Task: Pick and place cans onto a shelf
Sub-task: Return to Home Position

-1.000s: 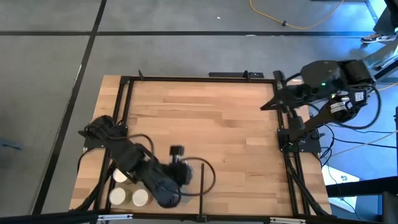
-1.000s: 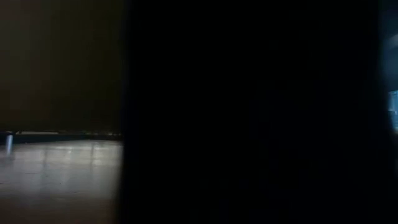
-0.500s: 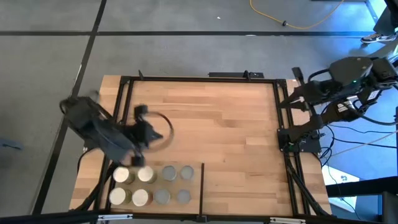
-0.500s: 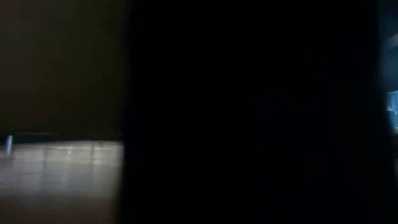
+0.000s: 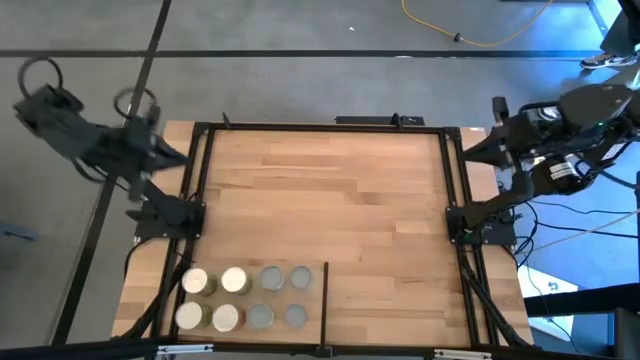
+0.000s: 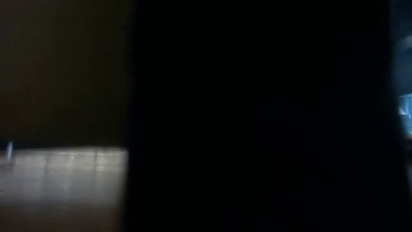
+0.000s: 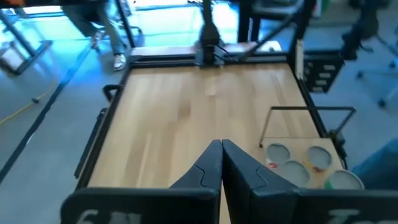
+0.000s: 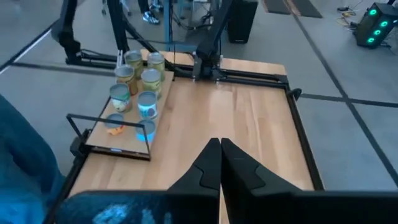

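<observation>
Several cans [image 5: 234, 281] with silver-grey or white tops stand upright in two rows on the pale wood shelf section [image 5: 330, 200], at its near left corner. They are just left of the thin black divider strip [image 5: 326, 290], and they also show in the left wrist view [image 7: 292, 171] and the right wrist view [image 8: 147, 104]. My left gripper [image 5: 170, 155] hangs shut and empty over the table's far left edge; its shut fingers show in its wrist view [image 7: 221, 155]. My right gripper [image 5: 478, 148] is shut and empty [image 8: 219, 152] over the right edge.
Black frame rails [image 5: 452, 200] run round the wood section. Both arm bases clamp to the side rails [image 5: 165, 215], [image 5: 480, 225]. The low view is almost wholly blocked by something dark [image 6: 257, 116]. A yellow cable [image 5: 480, 40] lies on the floor beyond the table.
My left arm has swung from above the cans at the near left up and back toward the table's far left edge, uncovering both rows. My right arm has drawn back toward the right edge. The cans have stayed in place.
</observation>
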Available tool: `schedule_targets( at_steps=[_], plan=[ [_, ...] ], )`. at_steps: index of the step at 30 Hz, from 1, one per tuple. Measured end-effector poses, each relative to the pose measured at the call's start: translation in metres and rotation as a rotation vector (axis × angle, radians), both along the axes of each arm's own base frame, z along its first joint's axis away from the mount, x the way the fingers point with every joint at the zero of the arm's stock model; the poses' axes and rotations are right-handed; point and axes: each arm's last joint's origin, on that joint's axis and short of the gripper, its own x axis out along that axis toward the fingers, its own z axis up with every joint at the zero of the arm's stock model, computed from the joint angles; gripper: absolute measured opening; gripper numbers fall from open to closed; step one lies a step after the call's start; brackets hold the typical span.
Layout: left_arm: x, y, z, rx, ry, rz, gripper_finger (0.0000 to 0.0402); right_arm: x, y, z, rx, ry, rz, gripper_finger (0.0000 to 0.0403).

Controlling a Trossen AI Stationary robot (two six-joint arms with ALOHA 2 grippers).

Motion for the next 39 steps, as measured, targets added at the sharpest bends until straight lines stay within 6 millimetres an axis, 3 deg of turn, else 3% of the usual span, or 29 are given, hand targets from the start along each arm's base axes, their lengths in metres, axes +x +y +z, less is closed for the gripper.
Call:
schedule_targets(
  at_steps=[7, 12, 18, 29, 39],
  plan=[
    [-0.057, 0.046, -0.031, -0.087, -0.114, 0.086, 0.0000, -0.025, -0.007, 0.003, 0.017, -0.060, -0.063, 0.0006],
    [-0.079, 0.062, -0.053, -0.091, -0.182, 0.083, 0.0000, -0.046, -0.011, -0.001, 0.031, -0.087, -0.078, 0.0006],
    [-0.098, 0.076, -0.080, -0.186, -0.264, 0.055, 0.0000, -0.072, -0.019, -0.026, 0.071, -0.065, -0.200, 0.0006],
    [-0.111, 0.085, -0.129, -0.251, -0.486, 0.023, 0.0000, -0.100, -0.026, -0.080, 0.151, -0.153, -0.250, 0.0006],
    [-0.108, 0.083, -0.163, -0.273, -0.527, 0.032, 0.0000, -0.113, -0.028, -0.129, 0.209, -0.250, -0.245, 0.0006]
  ],
)
